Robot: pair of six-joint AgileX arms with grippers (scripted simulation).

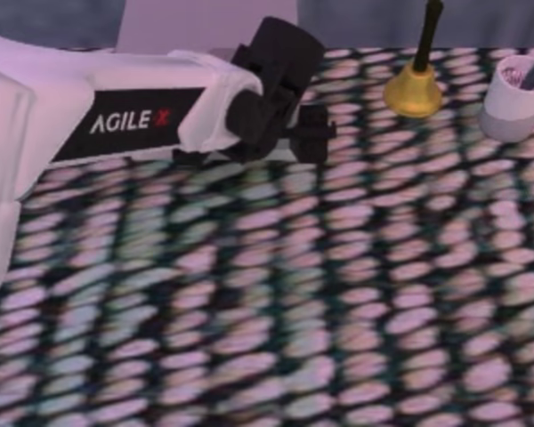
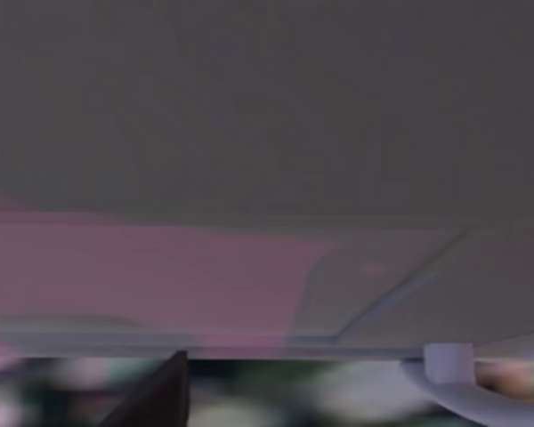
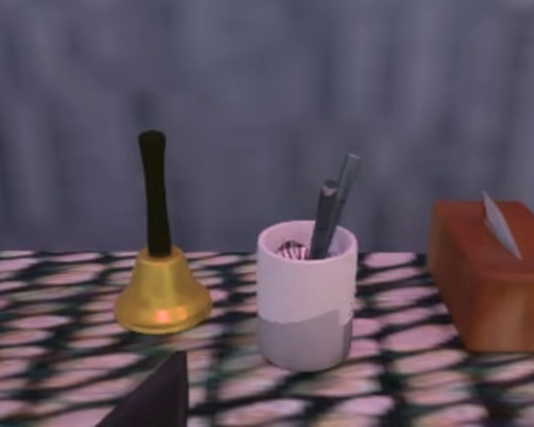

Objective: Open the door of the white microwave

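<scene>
I count one white microwave [image 1: 205, 27], one brass bell [image 3: 162, 285], one cup [image 3: 304, 298] holding two pens [image 3: 334, 205], and one brown tissue box [image 3: 489, 271] on my desk [image 1: 294, 311].

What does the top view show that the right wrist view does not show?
Only the top view shows the left arm, its pincer and the white microwave behind it. Only the right wrist view shows a brown tissue box. Both show the gold bell, the white cup holding pens, and the patterned table.
</scene>
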